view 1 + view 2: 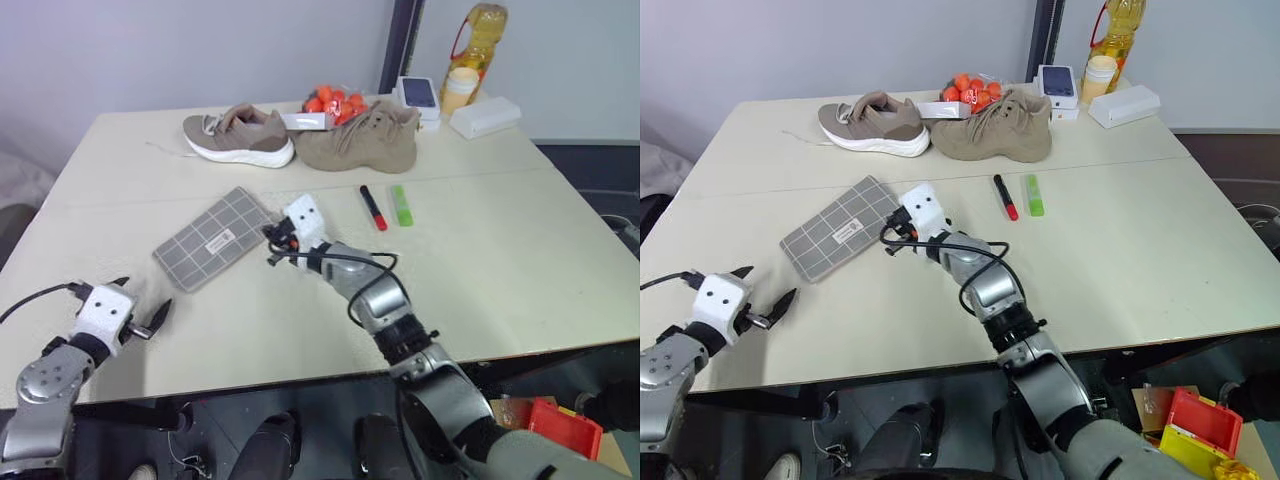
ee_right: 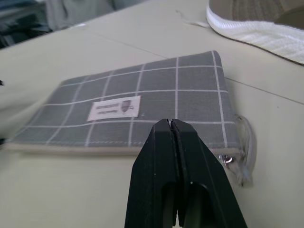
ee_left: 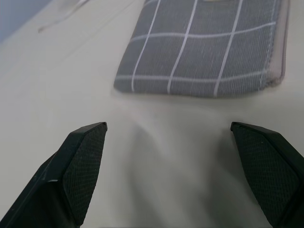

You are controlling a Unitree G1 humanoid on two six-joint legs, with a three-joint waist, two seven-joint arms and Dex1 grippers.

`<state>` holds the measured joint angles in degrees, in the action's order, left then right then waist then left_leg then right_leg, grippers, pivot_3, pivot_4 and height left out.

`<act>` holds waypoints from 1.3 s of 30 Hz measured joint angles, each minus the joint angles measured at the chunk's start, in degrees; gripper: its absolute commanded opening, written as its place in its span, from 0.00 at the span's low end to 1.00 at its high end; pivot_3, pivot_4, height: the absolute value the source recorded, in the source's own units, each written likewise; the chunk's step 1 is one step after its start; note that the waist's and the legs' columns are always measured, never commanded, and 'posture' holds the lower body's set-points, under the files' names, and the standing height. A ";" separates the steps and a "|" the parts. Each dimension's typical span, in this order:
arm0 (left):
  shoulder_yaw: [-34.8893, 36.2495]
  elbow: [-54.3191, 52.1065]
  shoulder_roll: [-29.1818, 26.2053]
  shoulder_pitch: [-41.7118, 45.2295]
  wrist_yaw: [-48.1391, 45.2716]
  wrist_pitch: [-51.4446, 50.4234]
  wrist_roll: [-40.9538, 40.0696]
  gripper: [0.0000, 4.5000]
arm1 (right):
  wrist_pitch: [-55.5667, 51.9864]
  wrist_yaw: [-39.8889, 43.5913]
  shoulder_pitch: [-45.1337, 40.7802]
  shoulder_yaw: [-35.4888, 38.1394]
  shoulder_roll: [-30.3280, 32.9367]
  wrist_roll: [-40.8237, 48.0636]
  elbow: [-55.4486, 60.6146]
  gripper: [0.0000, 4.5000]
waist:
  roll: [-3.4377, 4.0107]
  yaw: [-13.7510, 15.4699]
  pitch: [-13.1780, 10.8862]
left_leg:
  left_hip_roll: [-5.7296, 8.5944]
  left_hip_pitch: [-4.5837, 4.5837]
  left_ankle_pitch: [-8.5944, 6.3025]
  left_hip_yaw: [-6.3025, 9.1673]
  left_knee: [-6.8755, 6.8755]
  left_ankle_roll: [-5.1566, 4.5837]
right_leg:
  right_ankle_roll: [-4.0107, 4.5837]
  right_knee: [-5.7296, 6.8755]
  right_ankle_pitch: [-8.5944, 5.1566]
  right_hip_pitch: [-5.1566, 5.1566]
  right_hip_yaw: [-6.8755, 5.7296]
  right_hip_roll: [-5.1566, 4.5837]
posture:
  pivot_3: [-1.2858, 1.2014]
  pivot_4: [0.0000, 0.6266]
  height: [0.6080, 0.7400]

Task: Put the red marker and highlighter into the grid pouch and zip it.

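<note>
The grid pouch point(image 1: 215, 238), grey with white lines and a small white label, lies flat on the table left of centre. My right gripper point(image 2: 170, 124) is shut with nothing seen between its fingers. It hovers just off the pouch's right end, near the clear zipper pull point(image 2: 244, 142). The red marker point(image 1: 373, 208) and the green highlighter point(image 1: 401, 205) lie side by side on the table, to the right of that hand. Near the table's front left corner, my left gripper point(image 1: 142, 300) stands open and empty, its fingers point(image 3: 90, 142) pointing toward the pouch point(image 3: 204, 47).
Two shoes, a grey one point(image 1: 240, 135) and a tan one point(image 1: 360, 140), stand at the back with a bag of red-orange fruit point(image 1: 335, 103) between them. A white box point(image 1: 485, 117), a phone box point(image 1: 418, 95) and an oil bottle point(image 1: 478, 40) occupy the back right corner.
</note>
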<state>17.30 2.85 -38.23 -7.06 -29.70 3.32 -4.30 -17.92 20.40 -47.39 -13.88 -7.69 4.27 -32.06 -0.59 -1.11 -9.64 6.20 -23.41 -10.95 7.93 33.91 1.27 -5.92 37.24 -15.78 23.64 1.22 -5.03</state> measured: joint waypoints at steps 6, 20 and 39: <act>-0.85 2.34 0.00 1.46 -0.67 2.75 0.62 1.00 | -0.01 -3.69 -10.38 3.46 -2.76 -0.61 -16.89 0.01 | 0.01 -0.06 0.00 | -0.02 0.01 0.01 0.02 -0.07 0.02 | 0.01 0.05 0.02 0.03 0.00 0.01 | 0.52 0.24 1.00; -1.22 3.05 -0.22 0.49 -1.47 6.55 1.31 1.00 | 1.31 -4.78 -14.30 8.19 -3.52 0.29 -30.12 0.01 | 0.14 -0.20 0.02 | -0.02 0.10 0.01 0.04 -0.08 0.02 | 0.03 0.11 0.03 -0.03 0.00 0.02 | 0.52 0.24 1.00; -9.29 22.11 -6.16 14.52 0.00 24.26 11.94 1.00 | -8.81 7.83 17.34 1.11 4.94 1.86 23.25 0.01 | 0.16 0.38 0.06 | -0.10 0.15 0.04 0.20 -0.03 0.08 | 0.14 0.25 0.10 -0.04 -0.07 0.04 | 0.52 0.24 1.00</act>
<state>8.01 24.95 -44.39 7.46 -29.70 27.57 7.65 -26.73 28.24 -30.05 -12.76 -2.75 6.12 -8.81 -0.43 -0.73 -9.58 6.10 -23.26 -10.91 8.14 33.87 1.36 -5.78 37.49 -15.68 23.60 1.15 -4.99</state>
